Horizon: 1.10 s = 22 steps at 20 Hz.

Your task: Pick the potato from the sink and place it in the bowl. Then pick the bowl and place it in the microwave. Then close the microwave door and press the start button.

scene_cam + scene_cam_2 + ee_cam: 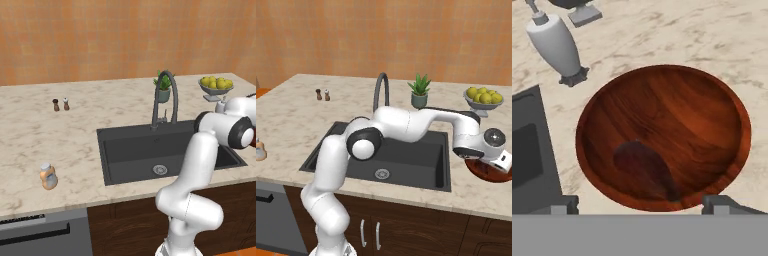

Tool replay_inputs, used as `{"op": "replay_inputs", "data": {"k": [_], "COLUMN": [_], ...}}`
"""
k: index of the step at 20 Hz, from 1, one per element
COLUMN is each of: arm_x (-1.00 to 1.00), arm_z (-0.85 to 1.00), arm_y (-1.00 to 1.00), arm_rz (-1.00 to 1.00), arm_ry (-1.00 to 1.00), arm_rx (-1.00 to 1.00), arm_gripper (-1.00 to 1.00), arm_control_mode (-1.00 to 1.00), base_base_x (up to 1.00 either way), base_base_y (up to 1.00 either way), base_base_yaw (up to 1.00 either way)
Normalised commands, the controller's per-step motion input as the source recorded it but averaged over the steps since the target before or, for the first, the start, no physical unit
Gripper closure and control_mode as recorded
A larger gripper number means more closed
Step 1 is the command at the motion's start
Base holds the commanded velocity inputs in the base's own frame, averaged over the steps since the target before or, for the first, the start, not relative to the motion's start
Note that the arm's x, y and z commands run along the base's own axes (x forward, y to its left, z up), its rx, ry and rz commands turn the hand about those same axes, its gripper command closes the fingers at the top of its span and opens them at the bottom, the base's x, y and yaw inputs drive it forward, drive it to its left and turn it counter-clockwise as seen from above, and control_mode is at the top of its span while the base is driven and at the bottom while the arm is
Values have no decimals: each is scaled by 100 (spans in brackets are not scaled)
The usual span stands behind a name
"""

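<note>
Left of the work area, the sink (387, 159) shows a bare basin around its drain (382, 173). Beside its edge stands a white soap dispenser (556, 46). Further right, the bowl (712, 90) rests flat on the counter (677, 30), just beside the sink, with the potato (643, 169) lying inside it against the near wall, so the first placement appears complete. The gripper (641, 202) hangs directly above the bowl, its fingertips (718, 203) spread wide and holding nothing, one near each side of the near rim. This position suits descending to grasp the rim for transfer to the microwave.
</note>
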Motion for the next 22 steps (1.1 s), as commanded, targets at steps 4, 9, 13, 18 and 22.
{"op": "replay_inputs", "data": {"k": [4, 9, 13, 18, 22], "arm_x": [-61, -21, -2, -4, 6], "arm_z": [0, 0, -8, -7, 0], "arm_y": [0, -17, -19, -41, -36], "arm_rz": [-36, -21, -3, -3, -12], "arm_ry": [6, 0, 0, 0, 0], "arm_rx": [9, 21, 27, 35, 26], "arm_gripper": [-100, -100, -100, -100, -100], "arm_control_mode": [-100, -100, -100, -100, -100], "base_base_x": [0, 0, 0, 0, 0], "base_base_y": [0, 0, 0, 0, 0], "base_base_yaw": [0, 0, 0, 0, 0]}}
